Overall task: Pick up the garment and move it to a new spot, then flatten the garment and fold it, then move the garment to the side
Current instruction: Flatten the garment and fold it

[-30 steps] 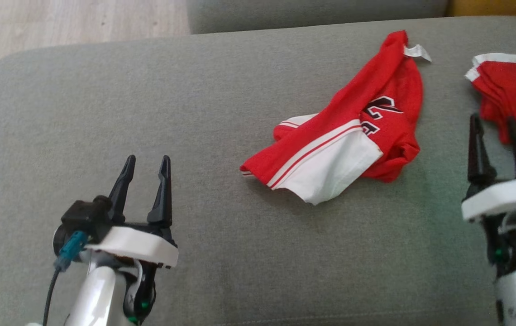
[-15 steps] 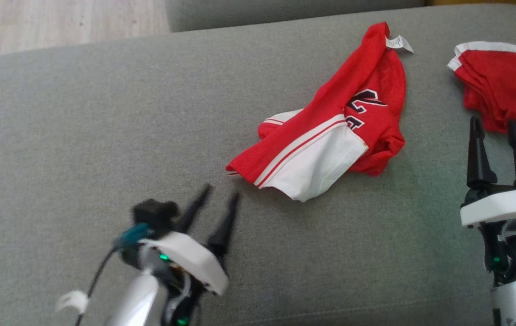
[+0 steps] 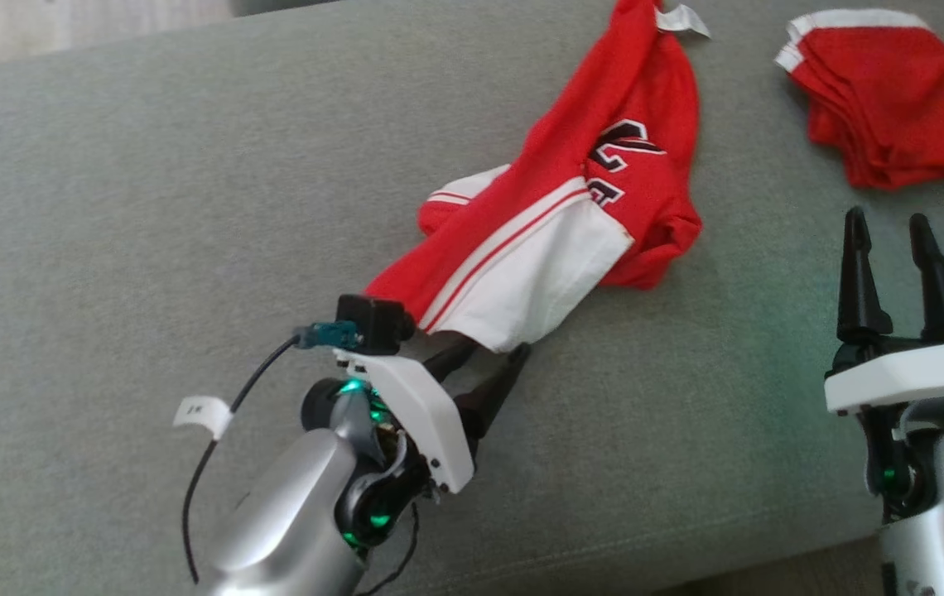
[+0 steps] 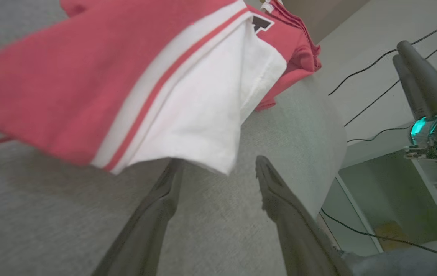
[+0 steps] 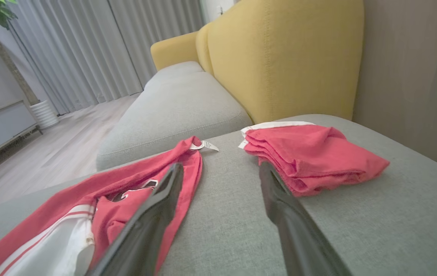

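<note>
Left claw [image 3: 498,352] is spread wide and empty, tips right at the near corner of the crumpled red-and-white jersey [image 3: 571,207]. The jersey lies on the grey sofa cushion [image 3: 149,207] at about twelve o'clock from me.

In the wrist view one finger seems to sit just under the hem of the white panel [image 4: 199,103], while the other stands clear beside it. That's the worry. If I close like this, I may catch only a sliver of hem, or nothing, and a thin pinch could slip out on the lift. If I go too low, I could nip the cushion cover along with the cloth.

The jersey is doubled over itself, so hauling it by one corner could drag it into a twisted rope and make flattening harder.

Right claw [image 3: 887,217] is also wide and empty, down at my four o'clock. The folded red garment [image 3: 886,108] is at twelve o'clock from its tips, near but apart. A careless reach from that side could snag the pile and undo it.
</note>
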You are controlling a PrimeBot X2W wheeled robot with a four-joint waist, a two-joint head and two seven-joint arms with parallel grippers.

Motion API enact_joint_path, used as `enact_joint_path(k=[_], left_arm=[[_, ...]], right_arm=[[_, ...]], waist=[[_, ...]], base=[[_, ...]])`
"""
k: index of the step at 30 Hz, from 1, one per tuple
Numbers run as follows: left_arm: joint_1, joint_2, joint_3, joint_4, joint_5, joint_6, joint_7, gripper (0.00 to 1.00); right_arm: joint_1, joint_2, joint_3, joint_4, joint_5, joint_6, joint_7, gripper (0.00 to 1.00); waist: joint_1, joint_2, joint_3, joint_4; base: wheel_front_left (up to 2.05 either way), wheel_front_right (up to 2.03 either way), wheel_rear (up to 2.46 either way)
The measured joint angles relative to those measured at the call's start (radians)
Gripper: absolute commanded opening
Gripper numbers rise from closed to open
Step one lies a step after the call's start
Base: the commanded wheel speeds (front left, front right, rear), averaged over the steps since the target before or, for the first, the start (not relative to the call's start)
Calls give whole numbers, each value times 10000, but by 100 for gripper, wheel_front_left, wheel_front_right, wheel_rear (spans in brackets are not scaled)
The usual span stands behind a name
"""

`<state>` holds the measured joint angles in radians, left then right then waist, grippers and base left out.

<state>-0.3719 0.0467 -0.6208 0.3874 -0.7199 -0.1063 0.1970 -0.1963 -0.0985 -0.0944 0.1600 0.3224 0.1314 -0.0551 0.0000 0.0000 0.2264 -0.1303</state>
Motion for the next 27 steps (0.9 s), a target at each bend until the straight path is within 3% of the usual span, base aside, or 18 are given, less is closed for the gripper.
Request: enact_joint_path(k=[1, 2, 4, 9, 13, 18, 20, 24, 27], left_arm=[[-78, 2, -134, 54, -151, 27, 8, 100], [-106, -6, -219, 77, -240, 94, 8, 71], [-138, -8, -334, 148, -328, 238, -31, 0], [-241, 4, -437, -27, -435, 370, -153, 0], [-234, 6, -360, -1103, -769, 374, -151, 0], [-420, 276, 508, -2974, -1315, 600, 0, 0], [-1115, 815, 1221, -3605, -1484, 807, 355, 0], [-2427, 1432, 2247, -3315, -2109, 894, 1049, 0], [-3317, 1806, 2550, -2253, -2180, 744, 1243, 0]], right_arm=[[-2, 15, 2, 46, 0, 0, -29, 100], [-7, 21, 2, 102, -2, 0, -88, 100], [-11, 31, -19, 190, -4, 0, -119, 100], [-10, 75, -98, 288, -59, 0, -211, 100], [1, 117, -232, 314, -61, 0, -213, 100], [5, 173, -391, 301, -73, 0, -211, 100], [5, 201, -385, 244, -75, 0, -211, 100], [-13, 209, -324, 249, -73, 0, -211, 100], [-89, 213, -272, 263, -73, 0, -213, 100]], waist=[[0, 0, 30, -73], [0, 0, 46, -137], [0, 0, 31, -222], [0, 0, -112, -232], [0, 0, -255, -108], [0, 0, -330, 44], [0, 0, -254, 64], [0, 0, -50, 5], [1, 0, 183, -96]], base=[[0, 0, 0], [0, 0, 0], [0, 0, 0], [0, 0, 0], [0, 0, 0], [0, 0, 0], [0, 0, 0], [0, 0, 0], [0, 0, 0]])
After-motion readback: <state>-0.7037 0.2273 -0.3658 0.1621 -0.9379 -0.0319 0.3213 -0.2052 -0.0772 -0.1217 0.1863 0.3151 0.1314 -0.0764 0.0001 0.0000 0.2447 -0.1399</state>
